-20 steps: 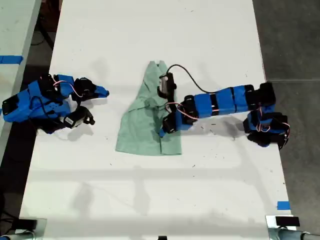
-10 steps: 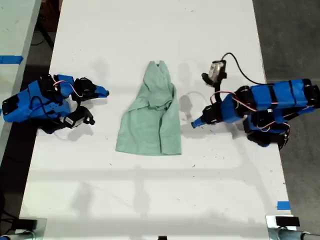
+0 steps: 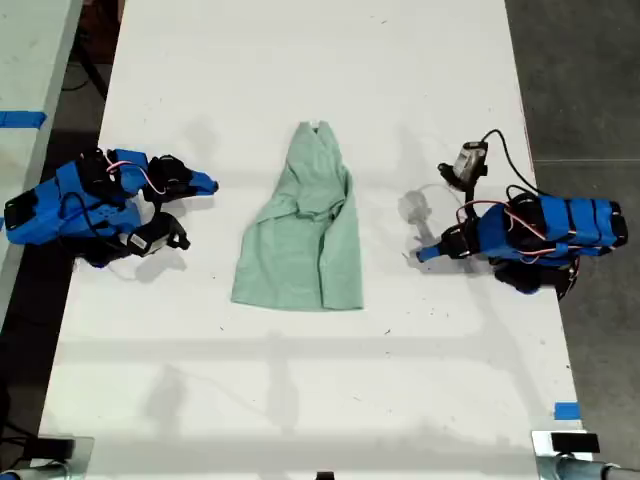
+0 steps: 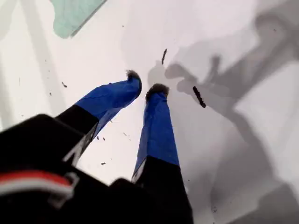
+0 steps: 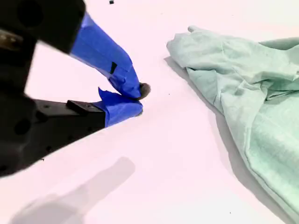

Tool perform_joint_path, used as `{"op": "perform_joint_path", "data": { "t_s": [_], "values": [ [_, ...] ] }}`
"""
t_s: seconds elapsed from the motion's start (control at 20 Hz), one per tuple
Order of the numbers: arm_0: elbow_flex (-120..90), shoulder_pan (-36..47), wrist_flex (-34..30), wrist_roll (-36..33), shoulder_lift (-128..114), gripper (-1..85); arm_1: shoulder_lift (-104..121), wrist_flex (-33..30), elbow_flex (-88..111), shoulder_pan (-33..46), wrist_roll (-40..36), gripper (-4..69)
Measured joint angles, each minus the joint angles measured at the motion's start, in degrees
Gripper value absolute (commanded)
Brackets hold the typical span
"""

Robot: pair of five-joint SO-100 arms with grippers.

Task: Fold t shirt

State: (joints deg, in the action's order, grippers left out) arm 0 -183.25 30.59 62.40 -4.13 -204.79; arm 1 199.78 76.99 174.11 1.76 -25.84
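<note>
The t shirt [image 3: 305,240] lies flat on the white table [image 3: 300,400], pale mint green and wrinkled, with its narrow neck end far and its wide hem near in the exterior view. One side is folded over the middle. My first gripper [image 3: 425,253] rests on the table at the exterior view's right, apart from the shirt. Its blue fingertips [image 4: 156,89] almost touch and hold nothing [image 4: 145,86]. Only a hem corner of the t shirt [image 4: 74,14] shows there. My second gripper [image 3: 210,185] lies at the exterior view's left, shut and empty [image 5: 138,98], a short way from the t shirt [image 5: 252,93].
Both blue arms lie low at the table's two sides in the exterior view. A wrist camera [image 3: 468,160] with its cable stands above the first arm. A second table [image 3: 25,60] borders the exterior view's left edge, and dark floor lies at its right.
The first arm has pulled back from over the shirt to the exterior view's right and folded down. The shirt now lies uncovered and still. The second arm has not moved.
</note>
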Motion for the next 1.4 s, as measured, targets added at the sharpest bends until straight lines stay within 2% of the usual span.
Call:
{"op": "perform_joint_path", "data": {
  "t_s": [0.25,0.35,0.45,0.5,0.65,0.95,1.4],
  "values": [
    [0.0,-0.4,0.0,0.0,0.0,-0.1,0.0,0.0,0.1,0.4,-7.0,5.2],
    [0.0,-1.1,0.0,0.0,0.0,-0.1,0.0,0.0,0.1,0.4,-14.5,5.1],
    [0.0,-1.4,0.0,0.0,0.0,-0.1,0.0,0.0,0.1,0.3,-17.9,5.1],
    [0.0,-2.9,0.0,0.2,0.0,-0.1,0.0,0.0,0.1,0.3,-18.4,5.1],
    [0.0,-12.1,0.6,8.3,0.0,-0.1,0.0,0.0,0.1,0.3,-18.8,5.0],
    [0.0,-24.2,0.7,9.9,-0.2,-0.1,0.0,0.0,0.1,0.3,-18.9,5.0],
    [0.0,-22.0,0.7,10.0,-0.2,-0.1,0.0,0.0,0.1,0.3,-18.9,5.0]
  ]
}}
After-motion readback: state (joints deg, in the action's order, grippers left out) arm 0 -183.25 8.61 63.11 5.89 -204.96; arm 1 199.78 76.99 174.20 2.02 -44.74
